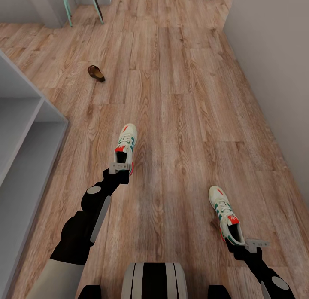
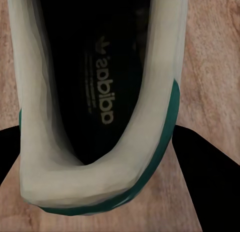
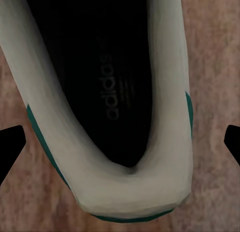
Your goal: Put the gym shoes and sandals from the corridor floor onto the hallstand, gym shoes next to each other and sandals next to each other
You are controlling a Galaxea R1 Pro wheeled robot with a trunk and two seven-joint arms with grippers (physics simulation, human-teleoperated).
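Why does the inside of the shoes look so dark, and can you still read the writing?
In the left wrist view the shoe opening is in deep shadow, yet its pale logo reads fairly clearly; in the right wrist view the other shoe is as dark and its logo fainter, slightly blurred; in the head view the floor is evenly lit, with soft shadows.

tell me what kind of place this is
Most likely a home corridor or entry hall: a long run of wood plank floor between a plain wall and a pale grey rack, with sneakers and a brown sandal lying about.
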